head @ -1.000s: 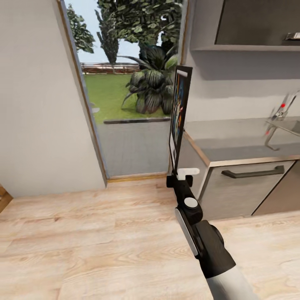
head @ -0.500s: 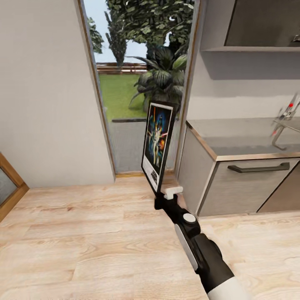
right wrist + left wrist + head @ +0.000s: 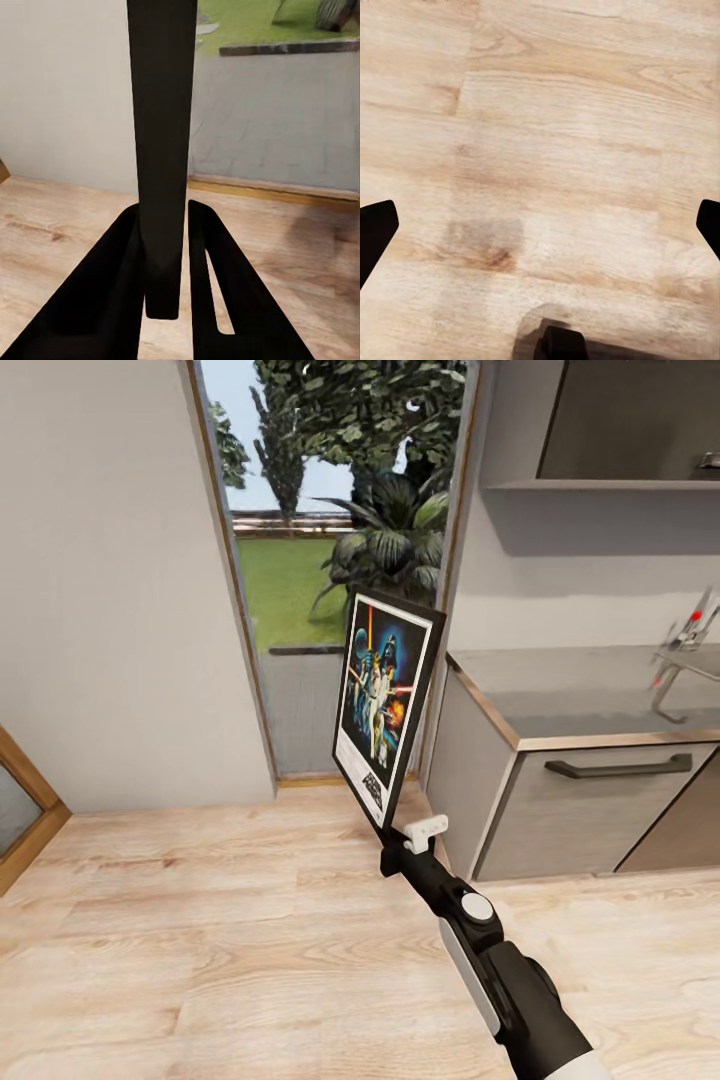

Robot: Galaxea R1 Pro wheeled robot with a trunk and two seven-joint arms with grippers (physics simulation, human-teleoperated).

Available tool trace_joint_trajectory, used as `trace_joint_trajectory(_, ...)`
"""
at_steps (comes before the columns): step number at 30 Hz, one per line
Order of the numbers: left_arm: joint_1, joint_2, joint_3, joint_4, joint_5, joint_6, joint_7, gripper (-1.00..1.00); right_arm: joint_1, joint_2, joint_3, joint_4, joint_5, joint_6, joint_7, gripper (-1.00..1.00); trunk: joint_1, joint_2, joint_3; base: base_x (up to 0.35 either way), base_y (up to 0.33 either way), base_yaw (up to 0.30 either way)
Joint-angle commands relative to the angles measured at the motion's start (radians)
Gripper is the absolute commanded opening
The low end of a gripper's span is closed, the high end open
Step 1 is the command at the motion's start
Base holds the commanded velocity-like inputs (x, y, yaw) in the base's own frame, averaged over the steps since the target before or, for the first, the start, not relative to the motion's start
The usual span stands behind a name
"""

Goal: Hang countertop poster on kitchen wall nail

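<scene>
While the right pincer [image 3: 402, 838] pinches the poster [image 3: 385, 705] by its lower corner, the poster stands upright in the air in front of the open doorway [image 3: 330, 560], tilted slightly, its artwork facing the camera. In the right wrist view the poster's dark edge [image 3: 161, 150] sits clamped between the two fingers [image 3: 202, 255]. The steel bench [image 3: 580, 695] lies just beside the doorway, the poster clear of it. The left pincer [image 3: 540, 225] hangs spread wide over the wooden floor [image 3: 555, 135], gripping nothing.
</scene>
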Motion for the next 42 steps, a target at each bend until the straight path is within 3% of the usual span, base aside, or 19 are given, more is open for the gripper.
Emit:
trace_joint_trajectory(1, 0.0, 0.0, 0.002, -0.001, 0.01, 0.001, -0.008, 1.0, 0.0, 0.0, 0.0, -0.001, -0.012, 0.006, 0.003, -1.0, -0.004, 0.007, 0.003, 0.0, 0.0, 0.0)
trace_joint_trajectory(36, 0.0, -0.002, -0.007, 0.002, 0.008, 0.001, -0.007, 1.0, 0.0, -0.02, -0.002, -0.003, -0.011, 0.005, 0.003, -1.0, -0.138, 0.252, 0.112, 0.0, 0.0, 0.0)
trace_joint_trajectory(40, 0.0, -0.003, -0.014, -0.005, 0.008, 0.018, -0.006, 1.0, 0.0, -0.02, -0.003, -0.004, -0.011, 0.005, 0.003, -1.0, -0.153, 0.28, 0.125, 0.0, 0.0, 0.0)
trace_joint_trajectory(42, 0.0, -0.004, -0.016, -0.024, 0.008, 0.059, -0.005, 1.0, 0.0, -0.02, -0.004, -0.004, -0.012, 0.005, 0.003, -1.0, -0.161, 0.294, 0.131, 0.0, 0.0, 0.0)
